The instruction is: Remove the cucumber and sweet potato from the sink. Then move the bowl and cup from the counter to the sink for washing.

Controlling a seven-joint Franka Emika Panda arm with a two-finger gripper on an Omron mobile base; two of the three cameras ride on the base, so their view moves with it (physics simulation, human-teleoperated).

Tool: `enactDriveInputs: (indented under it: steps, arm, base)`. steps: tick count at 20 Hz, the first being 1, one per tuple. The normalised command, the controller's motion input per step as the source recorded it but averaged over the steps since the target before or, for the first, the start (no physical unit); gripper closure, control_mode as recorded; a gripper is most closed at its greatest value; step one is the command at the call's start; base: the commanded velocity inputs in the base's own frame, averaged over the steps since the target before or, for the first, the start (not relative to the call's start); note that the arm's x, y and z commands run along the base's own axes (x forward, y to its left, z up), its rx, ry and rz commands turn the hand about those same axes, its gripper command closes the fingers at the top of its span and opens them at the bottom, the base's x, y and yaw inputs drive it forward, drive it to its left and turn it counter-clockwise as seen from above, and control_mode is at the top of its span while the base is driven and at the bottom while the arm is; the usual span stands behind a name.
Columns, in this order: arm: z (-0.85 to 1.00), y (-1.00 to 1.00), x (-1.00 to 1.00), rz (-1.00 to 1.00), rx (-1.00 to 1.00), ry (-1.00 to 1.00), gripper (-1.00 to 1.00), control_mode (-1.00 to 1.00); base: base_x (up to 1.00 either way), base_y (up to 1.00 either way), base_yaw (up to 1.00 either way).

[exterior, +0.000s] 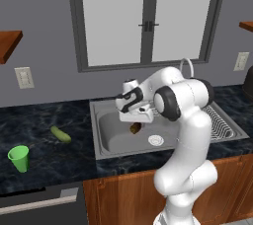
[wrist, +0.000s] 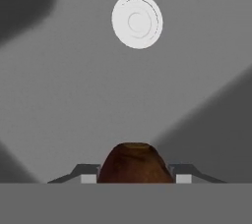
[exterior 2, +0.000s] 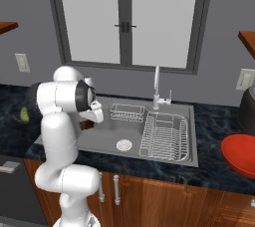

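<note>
Far left on the dark counter [exterior: 44, 155]: green cup [exterior: 19, 158] upright, near the front edge. Just right of it and a bit further back, cucumber [exterior: 60, 134] lying flat on the counter, apart from the cup, well left of the sink rim. In the right base view the cucumber [exterior 2: 24, 115] peeks out as a green bit behind the arm.

Next, the sink [exterior: 111, 137], grey basin set in the counter. Gripper [exterior: 136, 128] hangs over the basin's left part, pointing down. Sweet potato [exterior: 136, 128] sits between the fingers, raised off the basin floor as far as I can tell. Hand view confirms it: sweet potato [wrist: 135, 163] wedged between the two fingertips [wrist: 88, 173], both pressed to its sides, so fingers are clamped on it. Sink floor lies below it, white drain [wrist: 137, 20] further off. In the left base view the drain [exterior: 155, 140] lies just right of the potato, nearer the front.

Right part of sink: wire basket [exterior 2: 127, 112] at the back, wire dish rack [exterior 2: 166, 136] beside it, faucet [exterior 2: 156, 89] behind them.

Far right: red bowl [exterior 2: 240, 154] on the counter, well apart from the sink, partly cut by the frame edge. A dark appliance [exterior 2: 247, 109] stands just behind it.
</note>
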Motion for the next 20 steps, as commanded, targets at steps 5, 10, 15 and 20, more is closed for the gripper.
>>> enactDriveInputs:
  steps: [5, 10, 15, 20]
  arm:
    - [0.23, 0.29, -0.23, 0.03, 0.00, -0.01, 1.00, -1.00]
    - [0.25, 0.28, -0.23, 0.02, 0.01, -0.02, 1.00, -1.00]
    - [0.29, 0.24, -0.24, 0.02, 0.04, -0.04, 1.00, -1.00]
    - [0.23, 0.22, -0.22, 0.05, 0.07, -0.02, 1.00, -1.00]
  base:
    - [0.00, 0.00, 0.00]
    - [0.00, 0.00, 0.00]
    - [0.00, 0.00, 0.00]
    - [0.00, 0.00, 0.00]
